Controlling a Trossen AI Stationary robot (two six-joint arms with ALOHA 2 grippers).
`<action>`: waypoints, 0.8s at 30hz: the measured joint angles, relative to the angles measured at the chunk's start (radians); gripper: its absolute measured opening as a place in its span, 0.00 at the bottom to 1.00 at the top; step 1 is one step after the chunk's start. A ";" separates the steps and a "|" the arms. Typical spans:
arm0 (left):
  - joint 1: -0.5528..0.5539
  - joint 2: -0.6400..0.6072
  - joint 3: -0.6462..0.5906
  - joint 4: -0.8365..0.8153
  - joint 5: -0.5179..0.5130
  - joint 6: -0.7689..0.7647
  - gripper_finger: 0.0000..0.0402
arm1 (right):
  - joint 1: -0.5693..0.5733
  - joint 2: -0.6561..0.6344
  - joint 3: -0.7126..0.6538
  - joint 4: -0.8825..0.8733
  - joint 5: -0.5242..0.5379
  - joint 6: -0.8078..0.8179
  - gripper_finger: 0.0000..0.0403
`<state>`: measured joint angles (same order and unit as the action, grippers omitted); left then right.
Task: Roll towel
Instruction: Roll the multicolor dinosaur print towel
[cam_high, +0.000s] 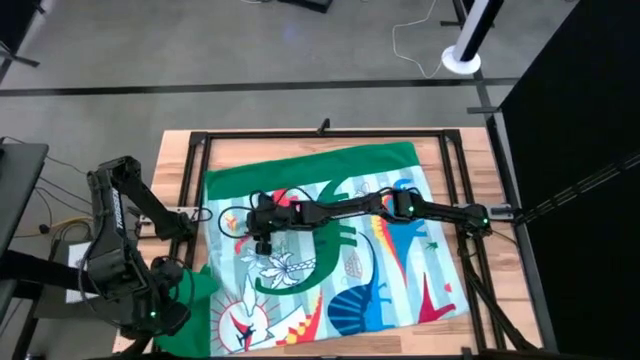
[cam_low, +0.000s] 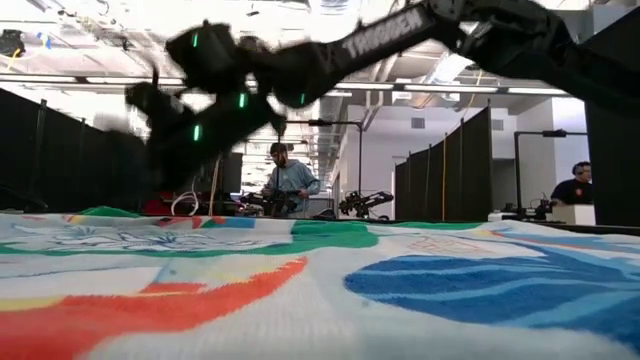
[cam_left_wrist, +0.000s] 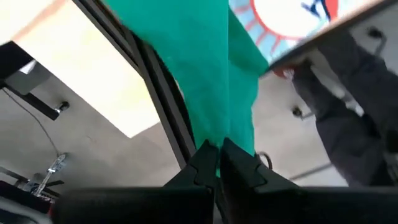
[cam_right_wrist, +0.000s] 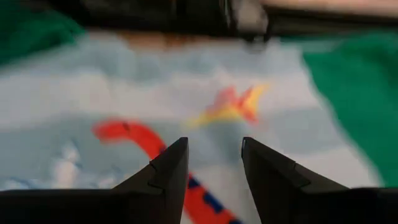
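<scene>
While the "TROSSEN"-marked right gripper (cam_right_wrist: 214, 165) hovers parted, the left gripper (cam_left_wrist: 217, 158) pinches the towel (cam_high: 330, 250).

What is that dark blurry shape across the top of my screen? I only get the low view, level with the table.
Observer: It's the right arm, reaching across over the towel. The high view shows the right gripper above the towel's left part.
Operator: Is it holding anything?
Observer: No. In the right wrist view its fingers stand apart with only the print showing between them.
Operator: Where's the other arm?
Observer: At the table's near left corner. The left gripper is shut on a green fold of the towel that hangs past the table edge.
</scene>
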<state>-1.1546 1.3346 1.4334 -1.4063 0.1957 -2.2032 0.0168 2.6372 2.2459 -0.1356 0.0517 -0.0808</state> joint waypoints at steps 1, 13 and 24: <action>0.011 0.000 0.000 -0.011 -0.012 0.003 0.00 | 0.004 -0.025 0.000 -0.011 0.000 0.001 0.34; 0.128 0.001 0.000 0.204 -0.604 0.579 0.00 | 0.083 -0.232 0.003 -0.305 0.000 0.004 0.34; 0.301 0.051 -0.155 0.285 -0.405 0.869 0.10 | 0.179 -0.230 0.001 -0.488 -0.001 0.135 0.35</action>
<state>-0.8540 1.3851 1.2786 -1.1211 -0.2089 -1.3346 0.1957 2.4070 2.2471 -0.6231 0.0509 0.0544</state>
